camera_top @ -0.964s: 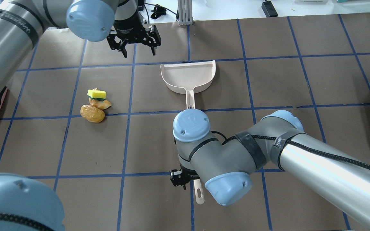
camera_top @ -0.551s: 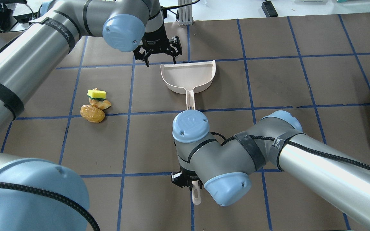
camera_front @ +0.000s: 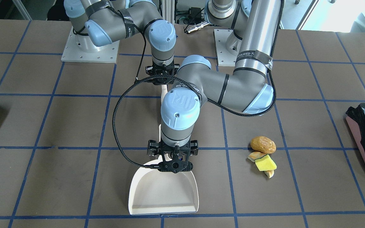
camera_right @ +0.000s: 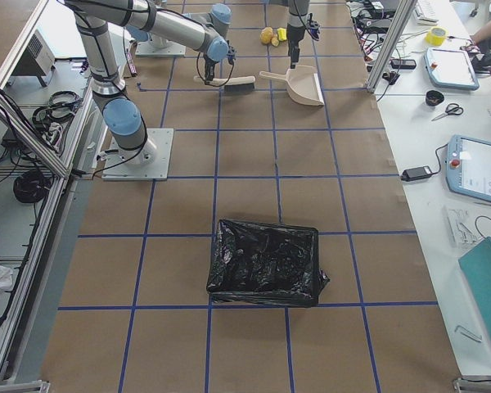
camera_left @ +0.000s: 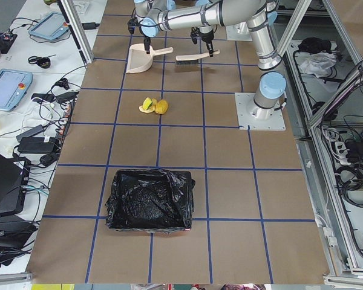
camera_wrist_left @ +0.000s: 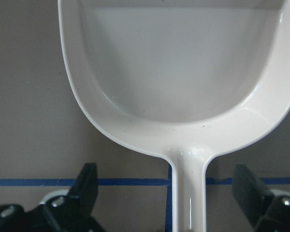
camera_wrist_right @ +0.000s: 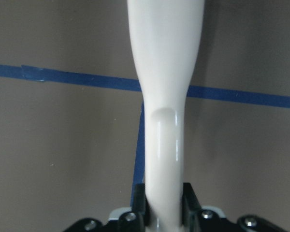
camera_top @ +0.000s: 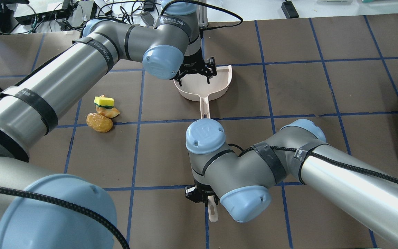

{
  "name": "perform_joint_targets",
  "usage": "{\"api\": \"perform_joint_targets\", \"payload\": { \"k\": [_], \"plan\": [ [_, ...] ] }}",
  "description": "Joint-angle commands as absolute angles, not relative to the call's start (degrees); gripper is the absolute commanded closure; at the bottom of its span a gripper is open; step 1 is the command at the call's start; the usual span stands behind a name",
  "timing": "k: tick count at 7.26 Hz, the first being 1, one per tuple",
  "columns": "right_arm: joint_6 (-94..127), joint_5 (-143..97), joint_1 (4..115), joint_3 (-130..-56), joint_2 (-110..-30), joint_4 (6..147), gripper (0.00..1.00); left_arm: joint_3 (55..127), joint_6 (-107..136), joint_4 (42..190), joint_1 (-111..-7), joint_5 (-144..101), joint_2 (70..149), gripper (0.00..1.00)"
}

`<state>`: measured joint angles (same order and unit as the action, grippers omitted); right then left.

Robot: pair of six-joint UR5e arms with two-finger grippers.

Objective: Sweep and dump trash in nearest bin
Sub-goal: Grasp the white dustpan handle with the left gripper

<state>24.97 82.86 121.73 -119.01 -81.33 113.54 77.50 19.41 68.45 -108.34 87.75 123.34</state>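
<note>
Both engaged | L hand (camera_wrist_left: 165,170) spread astride dustpan handle (camera_wrist_left: 189,203), axis twd robot | R hand (camera_wrist_right: 163,200) pinching brush handle (camera_wrist_right: 164,96) | trash (camera_top: 102,114) on L side.

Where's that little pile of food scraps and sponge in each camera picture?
Exterior front-facing: pile right of centre.
Overhead exterior: pile left of centre.
Exterior left: pile upper middle.
Exterior right: pile at top edge.
Left wrist, right wrist: not in view.
Shared landmark: white dustpan nearby.

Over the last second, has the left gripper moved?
Yes. In the overhead view the left gripper went rightward and toward the robot, ending over the dustpan, which stayed put.
</note>
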Motion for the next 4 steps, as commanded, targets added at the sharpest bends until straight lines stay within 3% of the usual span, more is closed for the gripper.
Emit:
{"api": "perform_joint_targets", "payload": {
  "k": [1,2,3,4],
  "plan": [
    [29.0,82.8,121.7,-118.9,-81.6,112.9,0.82,80.8,19.9,67.5,-110.0,88.2,122.6,0.04],
    [31.9,82.8,121.8,-119.0,-82.2,112.7,0.83,83.0,19.3,67.3,-110.3,88.3,122.4,0.06],
    [37.1,82.5,121.9,-118.8,-82.3,112.8,0.96,85.1,18.9,66.2,-110.3,88.3,122.3,0.06],
    [40.7,82.4,122.1,-118.9,-82.3,112.7,1.0,85.5,19.0,65.1,-110.8,88.0,122.1,0.06]
  ]
}}
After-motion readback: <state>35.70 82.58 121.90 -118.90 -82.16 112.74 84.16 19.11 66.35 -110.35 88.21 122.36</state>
